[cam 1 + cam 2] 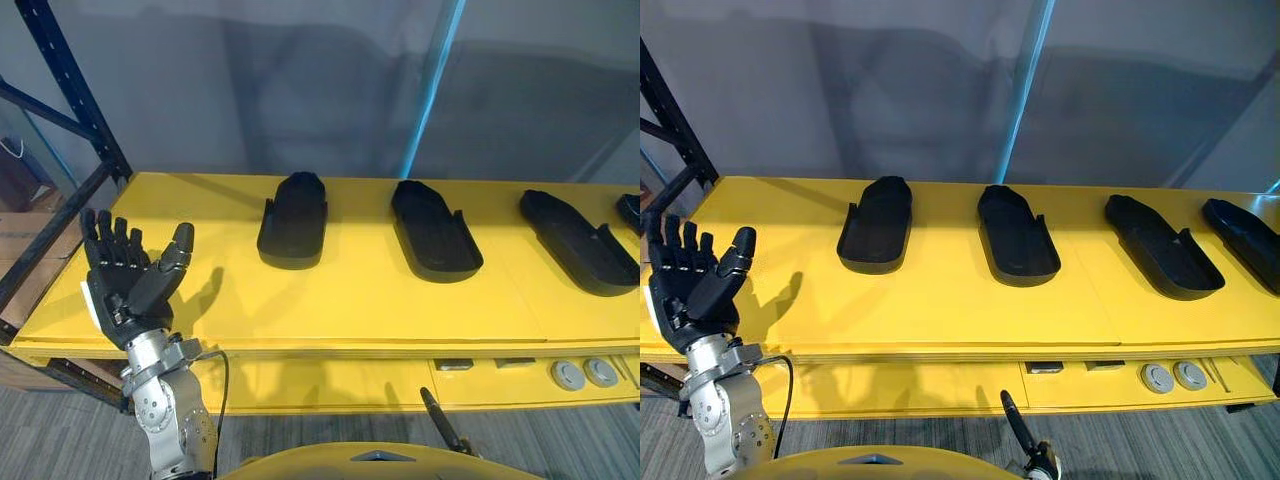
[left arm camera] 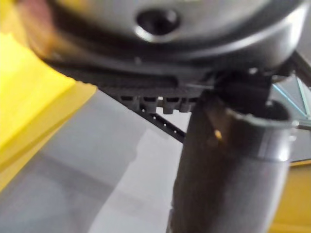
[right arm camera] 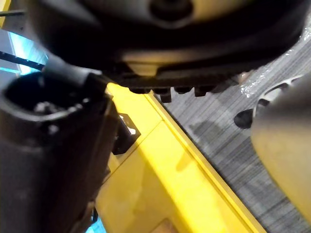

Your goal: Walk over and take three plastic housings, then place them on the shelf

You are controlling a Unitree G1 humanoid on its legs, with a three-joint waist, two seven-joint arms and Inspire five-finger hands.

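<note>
Plainly black — shoe-shaped, hollow housings (image 1: pixel 293 222)

Four matte black plastic housings lie in a row on the yellow worktop (image 1: pixel 940 300), nearer its far edge and set apart from one another. The leftmost housing (image 1: pixel 876 228) and the second housing (image 1: pixel 1017 238) lie nearly square to the front edge. The third housing (image 1: pixel 1160 248) and the fourth housing (image 1: pixel 1245 232), by the right edge, slant.
</note>
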